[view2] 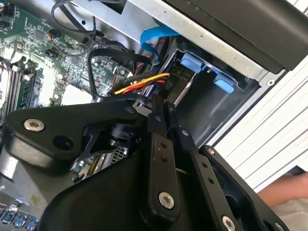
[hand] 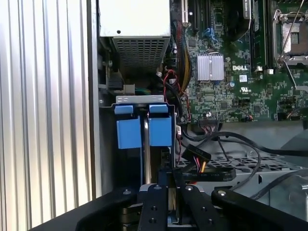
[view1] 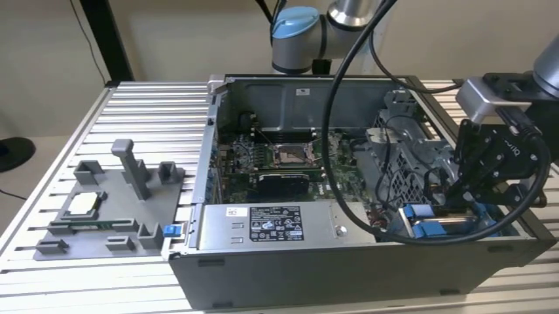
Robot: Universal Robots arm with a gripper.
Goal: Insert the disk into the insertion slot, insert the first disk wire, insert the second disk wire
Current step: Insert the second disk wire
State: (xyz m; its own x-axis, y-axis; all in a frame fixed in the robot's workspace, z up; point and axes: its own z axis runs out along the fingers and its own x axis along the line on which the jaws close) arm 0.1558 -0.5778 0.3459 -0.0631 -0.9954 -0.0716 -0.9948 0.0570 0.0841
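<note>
The disk [view1: 434, 222] sits in the drive bay at the lower right corner of the open computer case [view1: 349, 275] in the exterior view, its blue carrier frame showing as two bright blue tabs just below the gripper [view1: 467, 203]. In the first wrist view the same blue tabs [hand: 144, 127] stand at the middle of the frame, side by side with a narrow gap between them, directly above the gripper's black fingers [hand: 154, 207]. In the second wrist view the blue carrier [view2: 202, 70] lies in the upper middle, seated in a dark plastic bay, and a bundle of yellow, red and black wires [view2: 142, 84] runs just beside the fingertips [view2: 156, 115]. The two fingers stand pressed close together with almost no gap; whether they pinch a connector between them cannot be told. Beyond the bay, the green motherboard [view1: 279, 160] fills the case floor, and the grey power-supply box [view1: 271, 226] with its label lies along the near wall. On the ribbed table [view1: 148, 111], at the exterior view's left, rests a grey fixture tray [view1: 109, 216].
</note>
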